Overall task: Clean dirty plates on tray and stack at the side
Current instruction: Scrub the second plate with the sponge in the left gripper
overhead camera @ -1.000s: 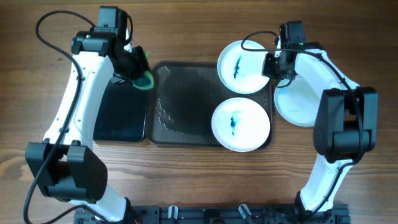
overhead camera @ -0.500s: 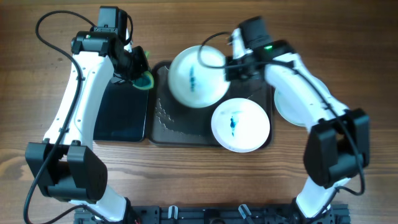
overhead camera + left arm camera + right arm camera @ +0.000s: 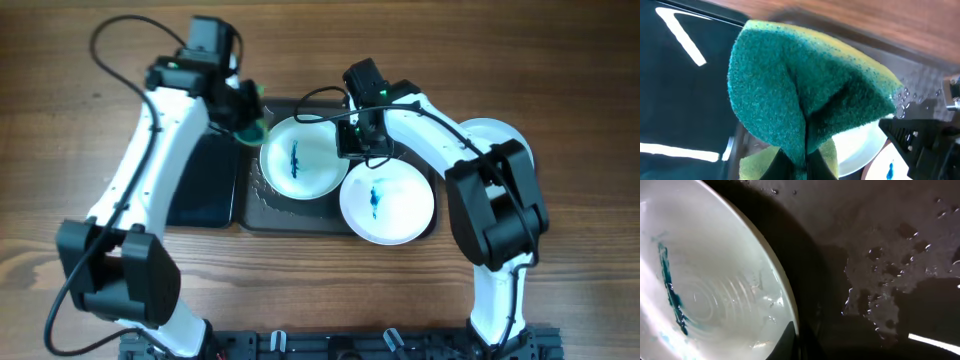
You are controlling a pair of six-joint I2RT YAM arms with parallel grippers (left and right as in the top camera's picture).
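Item: streaked plate (image 3: 298,160), which we held by its rim in the right gripper (image 3: 349,140), over the tray (image 3: 268,212). Our left gripper (image 3: 243,114) clenched the sponge (image 3: 252,128) just beside it. Step: wiping. Next, we judged: sponge onto plate.

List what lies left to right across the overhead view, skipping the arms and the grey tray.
Black tray → green sponge → upper streaked plate → lower streaked plate → plate on the bare table.

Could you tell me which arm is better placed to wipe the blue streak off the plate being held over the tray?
The left. The left gripper is shut on the green sponge, right beside the held plate, while the right gripper is occupied clamping that plate's rim.
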